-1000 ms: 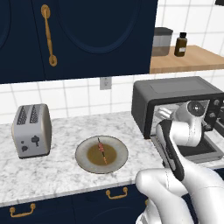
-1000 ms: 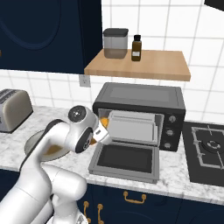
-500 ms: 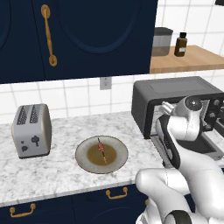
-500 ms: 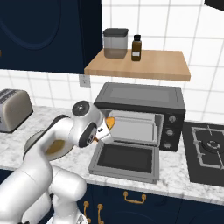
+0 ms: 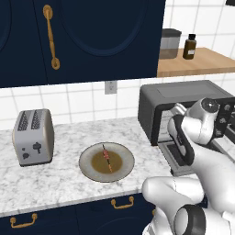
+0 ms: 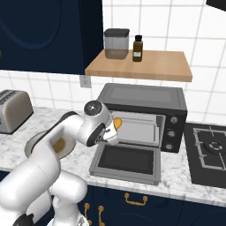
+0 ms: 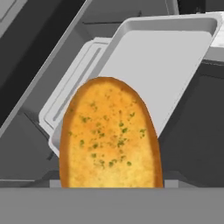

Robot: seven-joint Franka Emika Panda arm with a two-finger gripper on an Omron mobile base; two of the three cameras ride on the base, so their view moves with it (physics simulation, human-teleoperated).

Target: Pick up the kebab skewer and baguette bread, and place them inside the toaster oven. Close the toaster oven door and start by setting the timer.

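Observation:
The orange-golden baguette bread (image 7: 109,136) stands between the fingers of my gripper (image 6: 114,129), which is shut on it; the loaf hides the fingertips. The bread (image 6: 117,122) hangs just in front of the toaster oven's (image 6: 141,99) open mouth, above its left side. Inside lies a pale grey tray (image 7: 162,65). The toaster oven door (image 6: 126,162) lies folded down flat over the counter. The kebab skewer (image 5: 107,158) rests on a brown-centred round plate (image 5: 91,156), left of the oven (image 5: 181,98).
A silver two-slot toaster (image 5: 33,137) stands at the counter's left. A wooden shelf (image 6: 141,66) above the oven carries a grey canister (image 6: 116,43) and a dark bottle (image 6: 138,47). A black hob (image 6: 211,152) lies right of the oven.
My gripper has carried the baguette to the right and closer to the oven opening, over the lowered door. The skewer and plate have stayed put.

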